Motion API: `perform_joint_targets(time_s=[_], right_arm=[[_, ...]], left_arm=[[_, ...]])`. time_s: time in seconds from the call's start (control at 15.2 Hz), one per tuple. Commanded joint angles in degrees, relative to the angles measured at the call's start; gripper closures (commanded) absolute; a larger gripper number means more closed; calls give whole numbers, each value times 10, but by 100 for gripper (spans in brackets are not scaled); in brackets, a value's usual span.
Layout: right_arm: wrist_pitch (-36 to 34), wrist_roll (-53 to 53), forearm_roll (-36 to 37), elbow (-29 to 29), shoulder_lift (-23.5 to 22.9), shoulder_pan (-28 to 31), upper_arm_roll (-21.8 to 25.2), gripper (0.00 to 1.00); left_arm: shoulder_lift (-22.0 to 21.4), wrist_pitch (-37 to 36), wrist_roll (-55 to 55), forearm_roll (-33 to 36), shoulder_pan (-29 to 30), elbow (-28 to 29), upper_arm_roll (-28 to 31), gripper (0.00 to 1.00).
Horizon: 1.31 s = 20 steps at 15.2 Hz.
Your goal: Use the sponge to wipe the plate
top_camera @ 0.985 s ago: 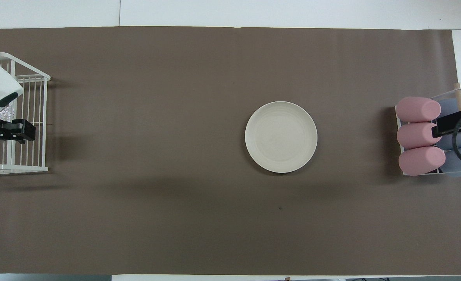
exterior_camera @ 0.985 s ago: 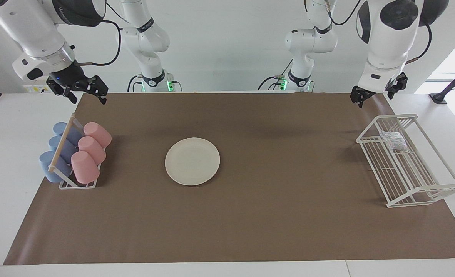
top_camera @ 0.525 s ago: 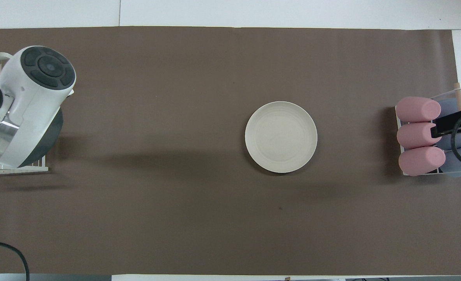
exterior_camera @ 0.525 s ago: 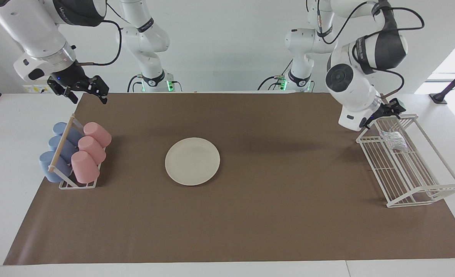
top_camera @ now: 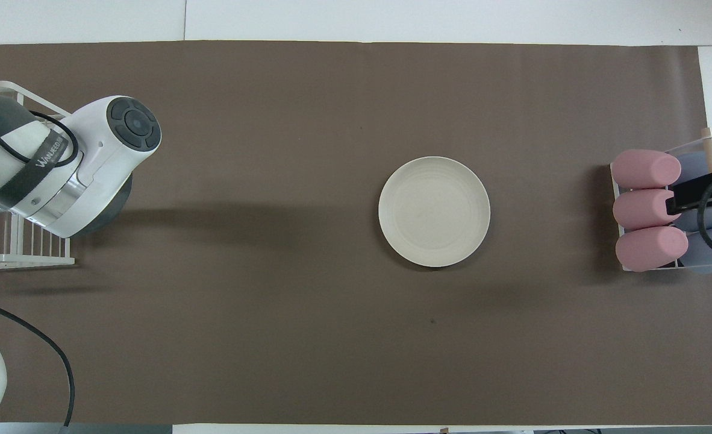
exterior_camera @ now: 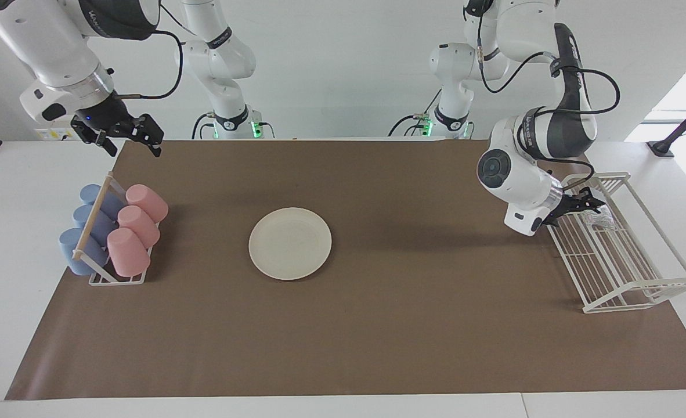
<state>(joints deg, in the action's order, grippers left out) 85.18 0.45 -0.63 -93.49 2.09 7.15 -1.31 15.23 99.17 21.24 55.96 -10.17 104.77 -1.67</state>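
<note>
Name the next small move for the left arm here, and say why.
Probably ease the left end effector the last bit onto the sponge and close. It is already inside the white wire rack beside the sponge, the plate lies bare mid-table, and the right end effector waits above the cup rack.

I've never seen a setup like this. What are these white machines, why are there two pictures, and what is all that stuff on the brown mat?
They are two robot arms, each ending in a two-finger gripper. One picture faces them from across the table; the other looks down from above their end.

On the brown mat lies a cream plate, bare. At the right arm's end a small rack holds pink and blue cups on their sides. At the left arm's end stands a white wire basket with a silvery sponge in it.

The left gripper is reaching into the basket at the sponge; whether it grips it I cannot tell. The right gripper waits in the air, fingers open, holding nothing.
</note>
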Motion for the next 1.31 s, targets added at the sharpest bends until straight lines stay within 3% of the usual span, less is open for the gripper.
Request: perform_joint_targets(time_s=[0.0,0.2,0.39,0.66,0.72,0.79,0.98,1.25], right_arm=[[-10,151,7,-6,5,1,-3,0],[-8,381,5,-5,5,-9,-13,0],[-1,500,3,-5,5,-32,-17,0],[17,657,-20,-3,5,-71,-18,0],[30,715,-25,-4,5,-91,-19,0],[46,778,-25,-4,5,-114,-19,0],[82,939,-26,1,2,-154,-19,0],[83,1017,-48,12,0,-205,-25,0]], left_arm=[[-23,28,8,24,20,34,1,0],[-23,33,8,26,29,33,1,0],[-23,35,9,28,29,33,0,19],[-24,34,14,28,29,35,1,60],[-24,33,14,28,29,35,1,77],[-24,32,14,28,29,34,1,100],[-24,31,14,28,29,33,1,100],[-23,29,7,21,28,22,-2,100]])
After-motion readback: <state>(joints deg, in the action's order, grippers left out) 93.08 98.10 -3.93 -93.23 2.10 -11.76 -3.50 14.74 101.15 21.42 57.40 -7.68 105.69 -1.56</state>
